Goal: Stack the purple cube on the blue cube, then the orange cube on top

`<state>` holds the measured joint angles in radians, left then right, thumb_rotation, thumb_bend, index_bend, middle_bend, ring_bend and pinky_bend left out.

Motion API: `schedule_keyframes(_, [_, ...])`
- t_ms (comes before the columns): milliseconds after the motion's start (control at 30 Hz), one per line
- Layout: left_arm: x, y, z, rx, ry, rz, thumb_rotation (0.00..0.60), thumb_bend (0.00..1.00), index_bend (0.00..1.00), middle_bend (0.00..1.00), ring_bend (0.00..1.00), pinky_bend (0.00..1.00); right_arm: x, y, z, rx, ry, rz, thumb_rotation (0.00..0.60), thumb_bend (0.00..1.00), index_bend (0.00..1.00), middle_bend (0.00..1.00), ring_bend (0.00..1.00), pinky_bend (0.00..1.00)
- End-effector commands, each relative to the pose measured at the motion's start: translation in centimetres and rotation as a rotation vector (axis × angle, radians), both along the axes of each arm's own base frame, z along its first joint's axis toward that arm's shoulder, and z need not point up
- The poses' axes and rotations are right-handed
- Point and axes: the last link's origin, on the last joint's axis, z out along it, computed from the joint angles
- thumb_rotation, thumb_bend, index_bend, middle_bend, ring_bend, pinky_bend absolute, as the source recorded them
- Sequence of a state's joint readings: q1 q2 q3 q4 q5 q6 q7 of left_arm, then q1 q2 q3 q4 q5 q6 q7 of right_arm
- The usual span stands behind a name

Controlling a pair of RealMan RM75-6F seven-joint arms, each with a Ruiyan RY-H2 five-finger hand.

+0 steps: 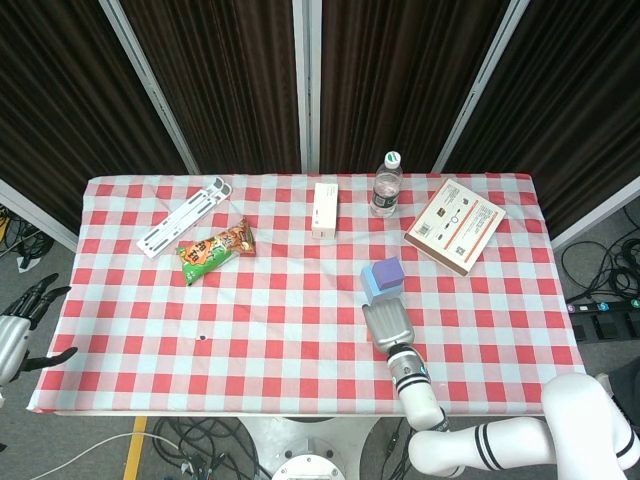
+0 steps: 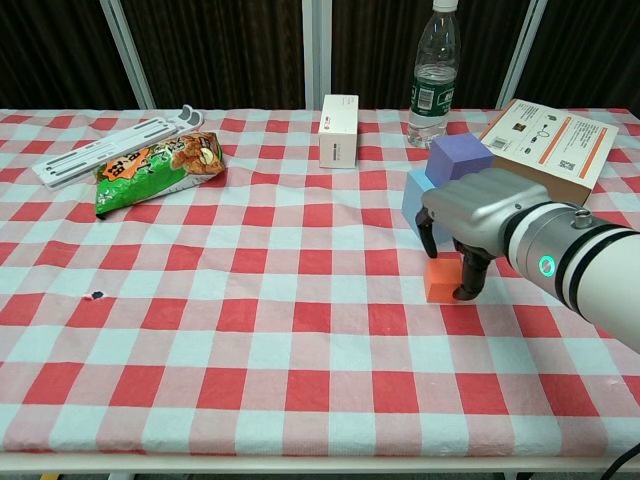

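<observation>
Setting: dark curtains hung behind a desk (image 2: 200, 400) covered in a red-and-white checked cloth.
Purple cube: the purple cube (image 2: 459, 157) sat tilted on top of the blue cube (image 2: 414, 196), right of the desk's middle, with the blue cube mostly hidden behind the right robot hand in the chest view.
Orange cube: the orange cube (image 2: 441, 279) lay on the cloth just near of the blue cube; the head view hid it under the robot hand.
Right robot hand: the right robot hand (image 2: 468, 222) was arched over the orange cube, its fingers (image 2: 469, 277) pointing down on either side; one dark fingertip was at the cube's right edge and another at its far left corner. Whether it truly gripped the cube I cannot tell.
Left robot hand: the left robot hand (image 1: 18, 322) hung off the desk's near left corner, fingers spread, holding nothing.
Far edge: a water bottle (image 2: 436, 66), a small white box (image 2: 339, 130) and a flat printed box (image 2: 549, 140) stood along the far side.
Far left: a snack bag (image 2: 155, 170) lay beside a white folding stand (image 2: 115, 140).
Near left: a small dark spot (image 2: 97, 295) marked the cloth.
</observation>
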<state>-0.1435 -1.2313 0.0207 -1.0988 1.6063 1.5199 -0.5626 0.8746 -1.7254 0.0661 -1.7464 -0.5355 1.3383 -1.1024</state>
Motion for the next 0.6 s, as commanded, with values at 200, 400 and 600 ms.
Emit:
schedule_keyframes(200, [-0.08,0.04,0.01,0.002,0.003,-0.002,0.6,0.05,0.2,0.15,0.13,0.28,-0.23,-0.06,-0.05,-0.003,0.021,-0.01,0.6,0.07,0.45,1.0,0.99,0.93])
schedule_keyframes(400, [0.05,0.2,-0.18,-0.002,0.002,-0.002,0.6,0.05,0.2,0.15,0.13,0.28,-0.18,-0.02,-0.36,0.002,0.021,-0.014,0.6,0.07,0.45,1.0,1.0,0.94])
schedule_keyframes(600, [-0.03,0.13,-0.14,-0.002,0.001,0.0,0.6,0.05,0.21,0.15,0.13,0.28,0.07,-0.09,-0.55,0.0,0.015,-0.009,0.6,0.07,0.45,1.0,1.0,0.94])
